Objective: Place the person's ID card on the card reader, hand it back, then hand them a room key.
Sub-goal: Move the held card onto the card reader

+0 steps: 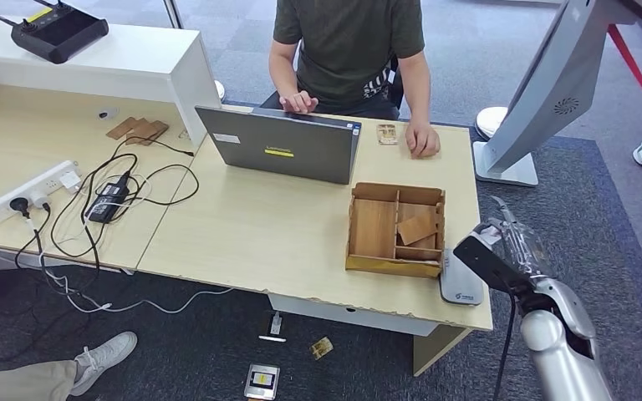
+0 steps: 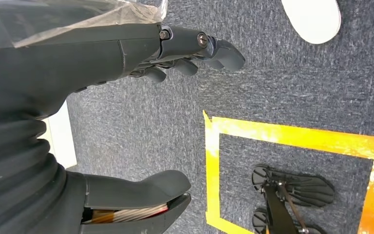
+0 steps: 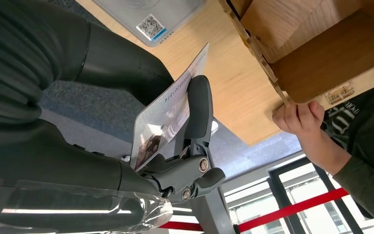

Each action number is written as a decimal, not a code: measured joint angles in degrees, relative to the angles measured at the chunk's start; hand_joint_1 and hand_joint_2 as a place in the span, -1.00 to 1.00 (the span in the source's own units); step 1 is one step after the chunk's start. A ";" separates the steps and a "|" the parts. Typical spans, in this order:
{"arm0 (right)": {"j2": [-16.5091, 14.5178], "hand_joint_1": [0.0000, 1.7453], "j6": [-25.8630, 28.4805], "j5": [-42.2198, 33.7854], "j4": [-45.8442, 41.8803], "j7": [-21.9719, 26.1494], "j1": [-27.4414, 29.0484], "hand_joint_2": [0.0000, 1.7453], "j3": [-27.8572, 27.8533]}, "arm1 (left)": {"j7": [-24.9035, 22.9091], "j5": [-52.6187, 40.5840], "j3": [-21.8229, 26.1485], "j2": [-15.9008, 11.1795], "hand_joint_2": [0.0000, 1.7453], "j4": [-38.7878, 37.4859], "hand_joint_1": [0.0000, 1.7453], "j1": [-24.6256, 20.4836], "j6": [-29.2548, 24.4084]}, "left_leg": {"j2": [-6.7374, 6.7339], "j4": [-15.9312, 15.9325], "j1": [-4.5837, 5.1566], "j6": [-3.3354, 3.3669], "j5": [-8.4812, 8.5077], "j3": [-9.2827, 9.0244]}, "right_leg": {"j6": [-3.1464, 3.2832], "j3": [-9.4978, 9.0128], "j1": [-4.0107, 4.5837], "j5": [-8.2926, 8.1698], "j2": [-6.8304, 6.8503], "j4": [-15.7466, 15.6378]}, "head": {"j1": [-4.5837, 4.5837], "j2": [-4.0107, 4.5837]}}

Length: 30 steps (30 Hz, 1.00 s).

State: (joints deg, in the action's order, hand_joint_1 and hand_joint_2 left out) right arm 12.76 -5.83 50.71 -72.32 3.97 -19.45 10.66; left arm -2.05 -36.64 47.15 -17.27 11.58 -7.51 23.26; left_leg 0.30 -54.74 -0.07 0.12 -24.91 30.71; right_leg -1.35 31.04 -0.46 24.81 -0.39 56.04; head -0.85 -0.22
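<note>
The right hand point(image 3: 175, 146) is closed on the ID card point(image 3: 168, 114) beside the card reader point(image 1: 461, 282), while the left hand point(image 2: 126, 97) is held open.

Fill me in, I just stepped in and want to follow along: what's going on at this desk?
A front-desk check-in is under way. The right robot hand grips the ID card beside the desk's corner, near the grey card reader by the wooden tray. The card is not on the reader yet. A person sits across the desk behind a laptop, hands resting on the desk. The left robot hand hangs open over the carpet.
</note>
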 joint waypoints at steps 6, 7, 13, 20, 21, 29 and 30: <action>0.31 1.00 0.62 -0.12 1.24 0.08 0.39 1.00 -0.12 | -0.23 -0.04 0.21 -0.25 1.00 0.00 -1.00 -0.08 -0.04 | -0.02 0.00 0.00 0.00 0.00 0.00 | 0.00 0.02 -0.01 0.00 0.00 -0.01 | 0.00 0.00; 0.44 1.00 0.65 -0.09 1.54 -0.03 0.43 1.00 -0.23 | -0.31 -0.04 0.29 -0.26 1.00 0.00 -1.00 -0.09 -0.05 | -0.02 0.00 0.01 0.00 0.00 0.00 | 0.00 0.02 -0.01 0.00 0.00 -0.01 | 0.00 0.00; 1.62 1.00 1.42 0.04 3.43 -0.66 0.45 1.00 -1.49 | -0.55 -0.07 0.75 -0.26 1.00 0.00 -1.00 -0.13 -0.22 | -0.02 0.00 0.01 0.01 -0.01 0.00 | -0.01 0.02 -0.03 0.00 0.00 -0.02 | -0.01 0.00; 3.49 1.00 1.15 0.16 4.29 -0.62 0.51 1.00 -3.57 | -0.61 -0.55 1.01 -0.26 1.00 0.00 -1.00 -0.14 -0.40 | -0.02 0.00 0.01 0.01 -0.01 0.00 | 0.00 0.02 -0.07 0.00 0.00 -0.02 | 0.00 0.00; 3.67 1.00 0.81 0.04 4.43 -0.47 0.53 1.00 -3.86 | -0.55 -0.68 1.03 -0.26 1.00 0.00 -1.00 -0.15 -0.41 | -0.02 0.00 0.01 0.01 -0.01 0.00 | 0.00 0.02 -0.07 0.00 0.00 -0.02 | 0.00 0.00; 3.81 1.00 -1.15 -0.44 5.64 1.34 1.30 1.00 -4.81 | -0.28 -1.31 1.25 -0.26 1.00 0.00 -1.00 -0.21 -0.21 | -0.02 0.00 0.01 0.00 -0.01 0.00 | 0.00 0.02 -0.05 0.00 -0.01 -0.01 | 0.00 0.00; 3.72 1.00 -1.29 -0.33 5.76 1.42 1.40 1.00 -4.79 | -0.28 -1.36 1.28 -0.26 1.00 0.00 -1.00 -0.21 -0.13 | -0.02 0.00 0.01 0.00 -0.01 0.00 | 0.00 0.02 -0.05 0.00 -0.01 -0.01 | 0.00 0.00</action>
State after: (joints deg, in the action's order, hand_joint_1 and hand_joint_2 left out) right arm 16.49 -7.11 50.38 -66.57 5.38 -18.06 5.87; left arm -2.34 -38.00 48.44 -17.53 11.58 -7.73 23.12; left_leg 0.28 -54.74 -0.06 0.12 -24.92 30.72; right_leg -1.35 31.06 -0.50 24.81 -0.40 56.04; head -0.85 -0.22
